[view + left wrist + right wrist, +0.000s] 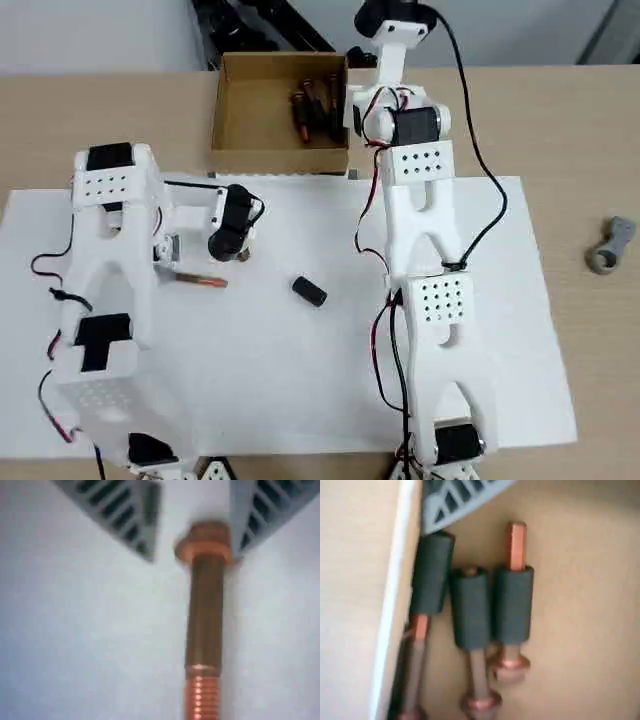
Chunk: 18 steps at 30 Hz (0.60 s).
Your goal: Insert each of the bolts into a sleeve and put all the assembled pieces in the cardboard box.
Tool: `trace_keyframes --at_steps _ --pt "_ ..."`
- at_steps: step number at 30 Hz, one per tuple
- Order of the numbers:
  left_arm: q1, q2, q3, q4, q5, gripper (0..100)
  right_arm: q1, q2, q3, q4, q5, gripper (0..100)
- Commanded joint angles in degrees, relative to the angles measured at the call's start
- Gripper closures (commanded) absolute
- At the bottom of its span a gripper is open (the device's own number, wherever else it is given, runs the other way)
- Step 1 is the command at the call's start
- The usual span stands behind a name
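Pickup of one of the two loose bolts point(205, 610): left gripper point(194, 550) stands wide around its head, seemingly touching one side. Next: close, lift, align with the sleeve point(309, 291) mid-frame.

Wooden table point(560, 110) — white sheet point(280, 370) (two bolts and a sleeve point(309, 291) on it), cardboard box point(255, 110), grey part point(610, 245).

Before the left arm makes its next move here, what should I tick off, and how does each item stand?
1. Loose bolt lies flat on the white sheet: ok.
2. Left gripper has its jaws open, with the bolt head between them: ok.
3. Bolt is gripped: not ok, the jaws have not yet closed.
4. Free sleeve lies on the sheet, apart from both arms: ok.
5. Cardboard box has room beside the three assembled pieces: ok.
6. Sleeve bore is unobstructed: cannot tell.
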<state>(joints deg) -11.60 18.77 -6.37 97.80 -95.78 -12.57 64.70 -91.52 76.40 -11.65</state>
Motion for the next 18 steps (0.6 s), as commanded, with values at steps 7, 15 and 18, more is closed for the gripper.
trace_keyframes --at_steps 7,15,18 --pt "-0.1 -0.4 -2.7 -2.6 11.3 78 -0.2 -9.7 -4.8 1.9 -0.4 82.6" --pt "-0.5 -0.4 -10.2 2.5 43.4 78 -2.6 -13.3 -4.8 13.0 -0.4 82.6" --pt "-1.1 -0.4 -11.0 2.5 58.8 78 -3.2 -16.1 -4.8 17.5 -0.4 82.6"
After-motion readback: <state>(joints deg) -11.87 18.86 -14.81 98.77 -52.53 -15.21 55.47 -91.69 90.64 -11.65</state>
